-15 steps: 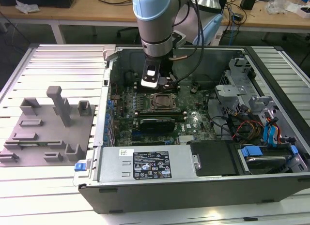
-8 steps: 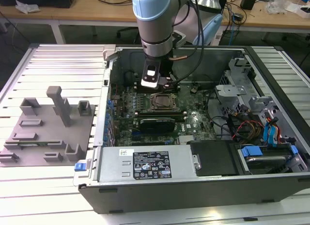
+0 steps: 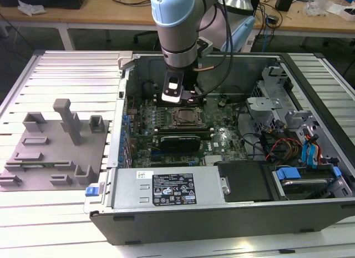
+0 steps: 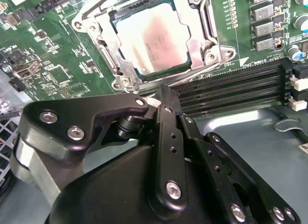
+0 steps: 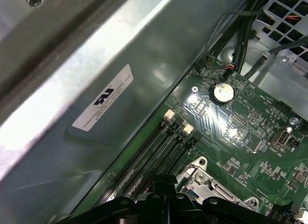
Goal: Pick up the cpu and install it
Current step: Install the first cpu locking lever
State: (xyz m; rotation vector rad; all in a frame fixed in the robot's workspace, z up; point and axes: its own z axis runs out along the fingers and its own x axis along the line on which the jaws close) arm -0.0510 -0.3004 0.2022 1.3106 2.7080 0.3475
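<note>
Socket frame (image 5: 204, 178) partly behind gripper (image 5: 164, 189)

Cpu (image 4: 151, 41): small flat square chip, pale silver metal top with thin darker rim. Soft glare and faint smudged reflection across top. Lies flat, face up, seated inside square socket (image 4: 202, 50) on green board, metal frame around it. Edges line up with frame, no tilt seen. In second wrist view it sits just ahead of tips of gripper (image 4: 165, 95), close but apart: not touched, not held.
</note>
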